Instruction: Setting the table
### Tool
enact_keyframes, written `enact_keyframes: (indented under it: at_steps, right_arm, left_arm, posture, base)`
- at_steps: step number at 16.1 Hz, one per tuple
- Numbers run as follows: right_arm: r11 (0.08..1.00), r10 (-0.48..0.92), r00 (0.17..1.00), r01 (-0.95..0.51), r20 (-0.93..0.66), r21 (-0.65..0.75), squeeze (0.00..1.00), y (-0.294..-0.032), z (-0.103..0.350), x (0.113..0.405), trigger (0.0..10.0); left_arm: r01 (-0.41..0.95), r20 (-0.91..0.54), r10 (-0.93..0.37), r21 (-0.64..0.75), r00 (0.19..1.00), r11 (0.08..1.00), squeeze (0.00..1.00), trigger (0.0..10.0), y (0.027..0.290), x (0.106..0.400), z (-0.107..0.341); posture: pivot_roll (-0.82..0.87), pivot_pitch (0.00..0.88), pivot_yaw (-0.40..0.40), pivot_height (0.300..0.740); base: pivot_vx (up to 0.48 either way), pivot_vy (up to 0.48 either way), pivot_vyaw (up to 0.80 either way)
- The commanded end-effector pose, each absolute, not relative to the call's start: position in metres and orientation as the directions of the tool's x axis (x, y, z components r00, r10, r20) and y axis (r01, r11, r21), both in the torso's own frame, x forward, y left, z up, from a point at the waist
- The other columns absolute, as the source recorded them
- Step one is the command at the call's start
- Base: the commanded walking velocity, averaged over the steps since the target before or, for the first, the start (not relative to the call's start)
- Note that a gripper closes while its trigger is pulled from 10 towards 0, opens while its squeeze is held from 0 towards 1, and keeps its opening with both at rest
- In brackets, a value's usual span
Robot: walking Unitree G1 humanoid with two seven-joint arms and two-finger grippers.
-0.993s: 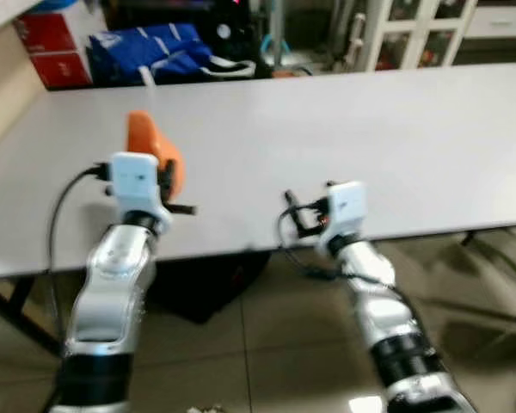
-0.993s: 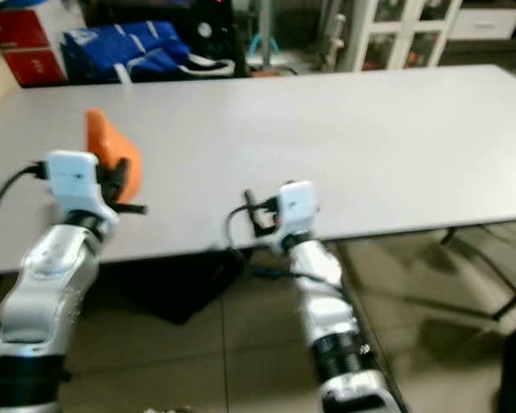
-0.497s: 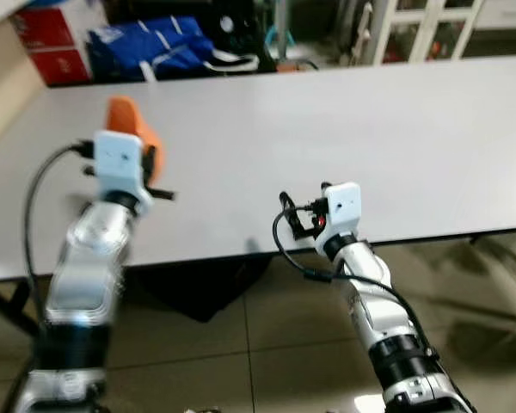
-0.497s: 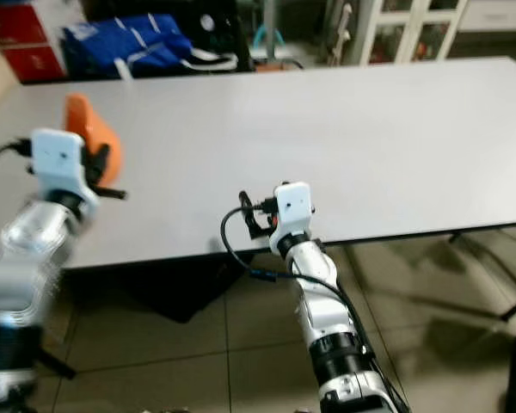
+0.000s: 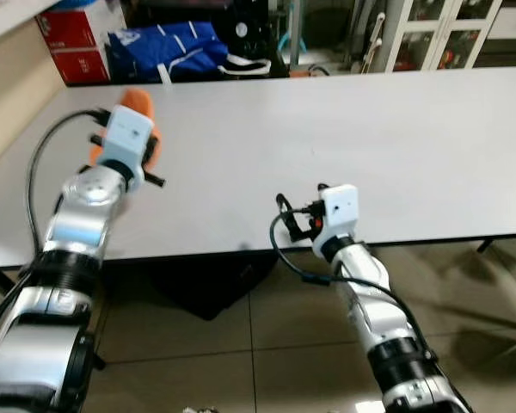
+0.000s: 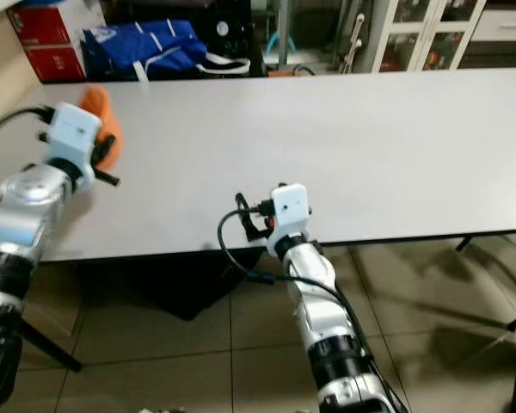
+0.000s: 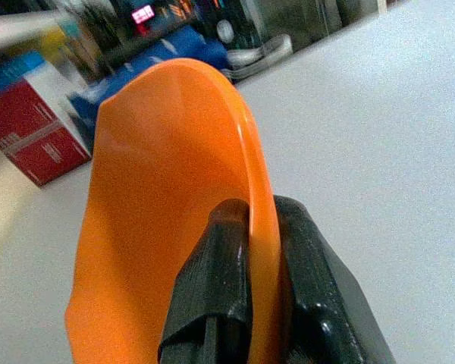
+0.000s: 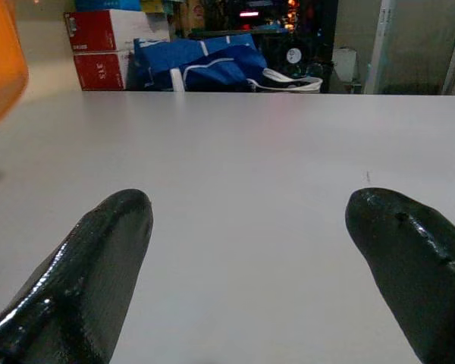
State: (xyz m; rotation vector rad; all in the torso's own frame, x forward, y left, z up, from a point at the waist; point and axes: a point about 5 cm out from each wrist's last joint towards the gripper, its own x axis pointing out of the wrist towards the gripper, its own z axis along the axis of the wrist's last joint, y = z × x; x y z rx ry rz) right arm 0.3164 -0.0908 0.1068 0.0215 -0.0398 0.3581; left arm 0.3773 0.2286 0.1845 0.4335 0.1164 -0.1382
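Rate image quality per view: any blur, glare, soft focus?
Left eye view: fairly sharp, left arm slightly smeared, soft sheen on the table. Left wrist view: orange plate and fingers crisp, background boxes blurred. Right wrist view: right gripper fingertips soft and close, far clutter dim.

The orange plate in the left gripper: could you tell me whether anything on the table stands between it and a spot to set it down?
Nothing visible does. The left gripper pinches the orange plate by its rim above the table, whose surface beyond it looks bare.
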Motion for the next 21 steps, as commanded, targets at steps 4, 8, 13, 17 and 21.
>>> enact_keyframes:
  at_steps: [4, 8, 13, 17, 21]
  right_arm:
    - [0.939, 0.343, 0.938, -0.344, 0.037, 0.000, 0.00, -0.096, 0.107, 0.312, 10.0]
    - [0.944, 0.331, 0.943, -0.331, 0.026, -0.005, 0.00, -0.101, 0.105, 0.306, 10.0]
    - [0.944, 0.330, 0.944, -0.330, 0.014, 0.005, 0.00, -0.098, 0.103, 0.301, 10.0]
    - [0.943, 0.332, 0.943, -0.333, 0.010, 0.007, 0.00, -0.097, 0.104, 0.300, 10.0]
    - [0.943, 0.332, 0.943, -0.332, 0.003, 0.010, 0.00, -0.096, 0.103, 0.297, 10.0]
  left_arm:
    - [0.180, -0.136, -0.129, 0.496, 0.982, 0.849, 0.00, 0.0, 0.223, 0.392, 0.199]
    - [0.239, -0.195, -0.153, 0.571, 0.969, 0.785, 0.00, 0.0, 0.211, 0.405, 0.199]
    - [0.376, -0.304, -0.229, 0.632, 0.925, 0.678, 0.00, 0.0, 0.191, 0.406, 0.187]
    - [0.443, -0.390, -0.223, 0.681, 0.893, 0.583, 0.00, 0.0, 0.187, 0.399, 0.160]
    - [0.482, -0.431, -0.224, 0.711, 0.874, 0.512, 0.00, 0.0, 0.182, 0.397, 0.151]
  posture:
    - [-0.13, 0.016, 0.068, 0.740]
    - [-0.16, 0.036, 0.078, 0.740]
    - [-0.16, 0.045, 0.081, 0.740]
    - [-0.16, 0.052, 0.083, 0.740]
    - [-0.16, 0.060, 0.086, 0.740]
  base:
    - [0.000, 0.000, 0.00]
    - [0.000, 0.000, 0.00]
    - [0.000, 0.000, 0.00]
    - [0.000, 0.000, 0.00]
    - [0.000, 0.000, 0.00]
